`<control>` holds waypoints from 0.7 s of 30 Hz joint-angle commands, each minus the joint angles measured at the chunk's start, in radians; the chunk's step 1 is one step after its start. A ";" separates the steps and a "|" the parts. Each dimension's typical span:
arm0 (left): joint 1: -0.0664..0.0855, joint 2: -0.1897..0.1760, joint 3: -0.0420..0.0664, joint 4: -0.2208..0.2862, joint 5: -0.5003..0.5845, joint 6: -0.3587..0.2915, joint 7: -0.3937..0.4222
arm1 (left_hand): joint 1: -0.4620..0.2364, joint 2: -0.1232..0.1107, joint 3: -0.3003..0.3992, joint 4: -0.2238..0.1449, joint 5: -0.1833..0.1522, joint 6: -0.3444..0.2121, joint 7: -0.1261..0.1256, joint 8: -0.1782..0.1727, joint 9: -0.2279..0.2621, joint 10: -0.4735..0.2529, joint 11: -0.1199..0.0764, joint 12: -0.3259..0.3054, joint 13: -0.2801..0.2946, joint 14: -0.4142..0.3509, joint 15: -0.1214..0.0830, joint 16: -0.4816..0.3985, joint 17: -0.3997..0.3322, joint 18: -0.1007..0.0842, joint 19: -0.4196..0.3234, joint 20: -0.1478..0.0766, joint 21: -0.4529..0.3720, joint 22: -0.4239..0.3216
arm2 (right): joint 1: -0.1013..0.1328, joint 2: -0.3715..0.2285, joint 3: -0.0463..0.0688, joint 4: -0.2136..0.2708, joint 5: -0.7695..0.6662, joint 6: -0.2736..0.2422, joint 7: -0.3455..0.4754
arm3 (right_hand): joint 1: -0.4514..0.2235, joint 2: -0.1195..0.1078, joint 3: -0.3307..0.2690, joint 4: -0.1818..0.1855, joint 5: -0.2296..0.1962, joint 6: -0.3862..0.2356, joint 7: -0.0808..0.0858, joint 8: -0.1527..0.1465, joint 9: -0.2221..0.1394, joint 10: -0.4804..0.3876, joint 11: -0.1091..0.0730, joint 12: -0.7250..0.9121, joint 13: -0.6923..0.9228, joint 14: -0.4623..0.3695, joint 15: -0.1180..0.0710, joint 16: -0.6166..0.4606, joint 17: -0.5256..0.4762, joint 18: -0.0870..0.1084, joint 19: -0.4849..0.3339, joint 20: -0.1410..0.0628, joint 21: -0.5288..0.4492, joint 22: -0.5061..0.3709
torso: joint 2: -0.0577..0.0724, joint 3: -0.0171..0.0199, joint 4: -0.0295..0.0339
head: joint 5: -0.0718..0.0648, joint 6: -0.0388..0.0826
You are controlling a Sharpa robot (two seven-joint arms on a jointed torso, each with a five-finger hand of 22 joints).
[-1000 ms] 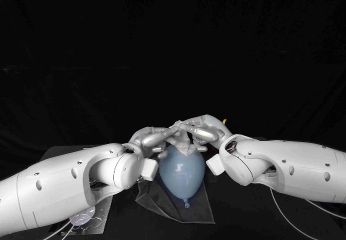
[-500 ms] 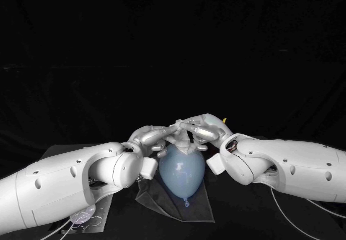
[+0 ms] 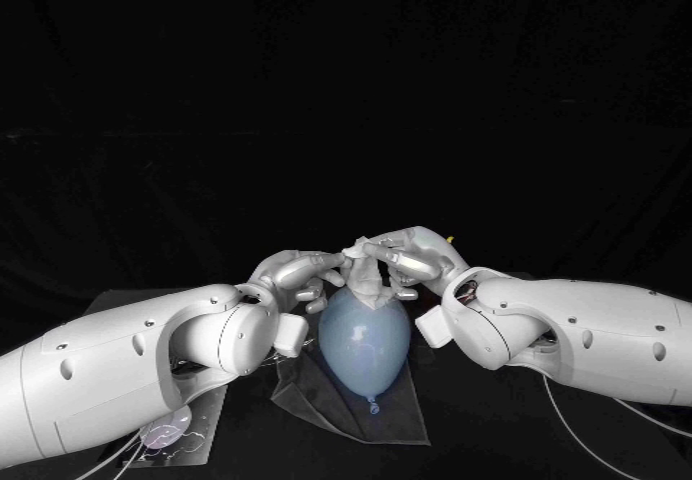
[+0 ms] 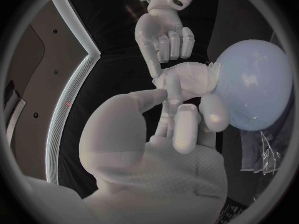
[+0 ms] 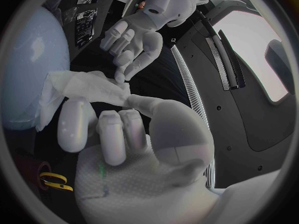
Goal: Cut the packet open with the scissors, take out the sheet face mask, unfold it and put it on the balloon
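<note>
On the desk lies a flat dark grey cloth, and the pale blue balloon rests on it with its knot pointing to the near side. At the balloon's far, round end sits the white sheet face mask, all bunched up and touching the balloon. The left hand pinches one side of the mask, and the right hand grasps the other side between thumb and fingers.
</note>
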 commanded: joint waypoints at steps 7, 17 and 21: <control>0.001 -0.013 0.001 0.008 -0.067 0.037 0.000 | -0.011 -0.003 0.110 -0.115 0.053 0.014 -0.007 0.011 0.019 0.004 -0.008 0.020 0.009 0.035 -0.003 0.010 0.014 -0.005 0.003 -0.008 0.017 0.014 | 0.000 -0.002 0.001 -0.004 0.022 -0.017 0.035 | 0.011 0.003 0.003 0.003 0.007 0.002 0.001 0.002 -0.001 0.084 0.009 0.006 0.238 0.111 -0.002 0.004 0.263 0.015 -0.001 0.002 0.006 0.174 | 0.000 -0.0001 -0.0004 | -0.002 0.000; 0.001 -0.003 0.001 -0.003 -0.071 0.089 0.009 | -0.061 0.009 -0.178 -0.043 0.017 -0.039 -0.001 -0.014 0.032 -0.016 0.004 0.014 0.008 0.029 0.010 0.009 0.007 -0.001 -0.019 0.010 -0.019 -0.019 | 0.000 0.004 0.001 -0.011 0.023 -0.004 0.019 | 0.012 0.003 0.003 0.004 0.007 0.000 0.001 0.001 -0.002 0.084 0.010 0.004 0.237 0.111 -0.002 0.004 0.263 0.016 -0.003 0.002 0.003 0.173 | -0.001 0.0003 -0.0004 | 0.001 0.007; 0.001 0.013 0.001 -0.013 -0.071 0.108 0.002 | -0.065 -0.013 -0.281 -0.007 -0.052 -0.037 0.004 -0.042 0.016 -0.020 0.005 0.010 0.007 0.027 0.011 0.009 0.006 -0.001 -0.016 0.010 -0.027 -0.025 | 0.000 0.009 0.001 -0.016 0.022 0.003 0.011 | 0.012 0.003 0.003 0.004 0.006 0.000 0.002 0.001 -0.002 0.084 0.010 0.004 0.237 0.111 -0.002 0.004 0.263 0.016 -0.004 0.002 0.002 0.173 | -0.001 -0.0002 -0.0003 | 0.003 0.007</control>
